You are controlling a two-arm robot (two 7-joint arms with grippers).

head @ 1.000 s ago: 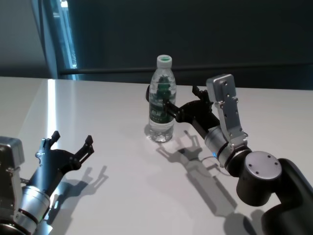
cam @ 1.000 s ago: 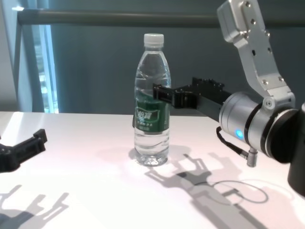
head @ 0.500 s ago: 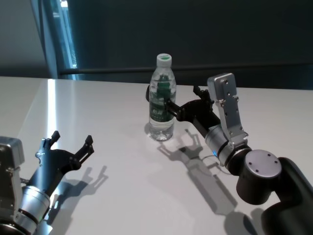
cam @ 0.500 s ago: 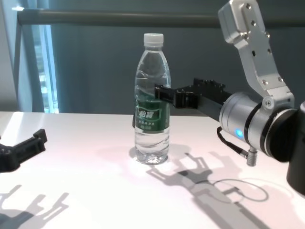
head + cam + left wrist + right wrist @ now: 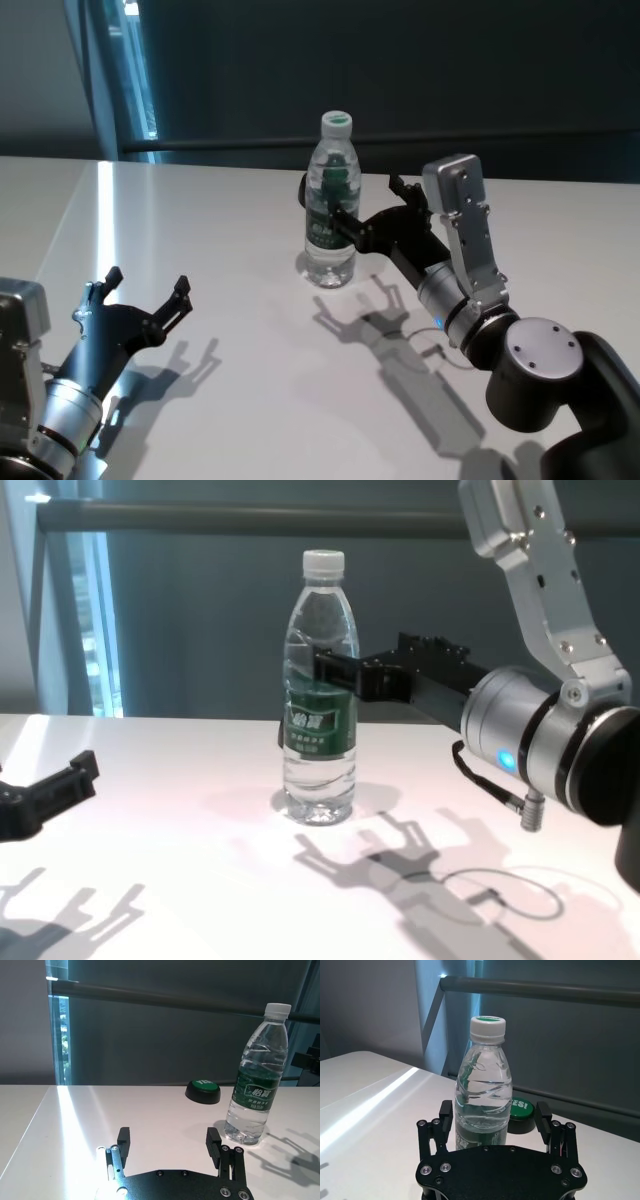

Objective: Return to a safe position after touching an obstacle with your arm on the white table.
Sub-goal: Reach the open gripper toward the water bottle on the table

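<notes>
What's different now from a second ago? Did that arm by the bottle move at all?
Yes, slightly. The right gripper, open with a finger on either side of the tall clear plastic water bottle, has risen a little and reached further around it. Nothing was gripped or released. The bottle stays upright on the white table, and the left gripper stays parked, open.
</notes>
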